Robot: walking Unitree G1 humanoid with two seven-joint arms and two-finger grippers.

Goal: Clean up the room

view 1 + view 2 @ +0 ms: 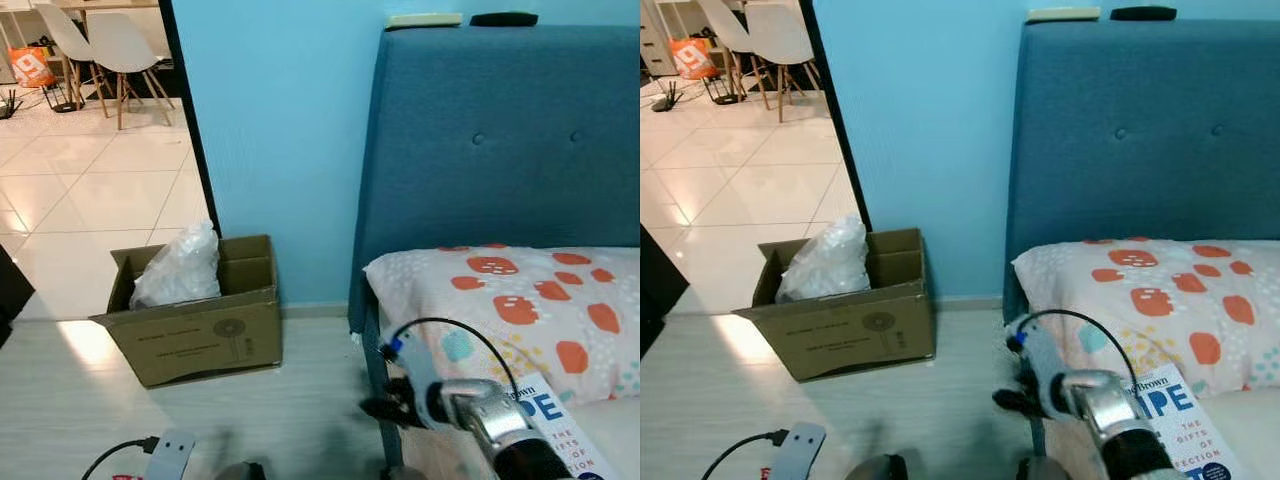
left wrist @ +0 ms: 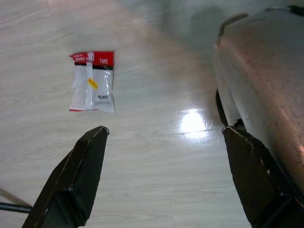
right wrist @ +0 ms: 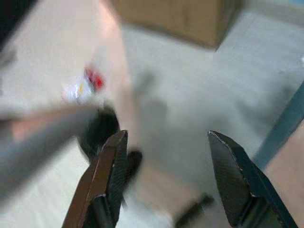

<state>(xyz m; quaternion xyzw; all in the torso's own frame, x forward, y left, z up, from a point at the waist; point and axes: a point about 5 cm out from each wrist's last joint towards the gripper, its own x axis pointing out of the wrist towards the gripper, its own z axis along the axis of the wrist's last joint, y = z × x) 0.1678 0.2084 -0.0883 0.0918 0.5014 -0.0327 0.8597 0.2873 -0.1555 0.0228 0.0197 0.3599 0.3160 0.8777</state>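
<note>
Covering room: pale wood-look floor. One cardboard box left of bed. One tape packet seen. Left gripper, right gripper spread wide, nothing held.

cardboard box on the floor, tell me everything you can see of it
The cardboard box is plain brown, with faint dark print and a round fan-like drawing on its front side. Its top is open, flaps standing up or folded outward. A crumpled clear plastic bag sits in its left part and rises above the rim; the right part looks empty as far as can be seen. The box rests upright on the pale wooden floor, turned slightly askew, close to the blue wall beside the doorway. Neither tool touches it.
</note>
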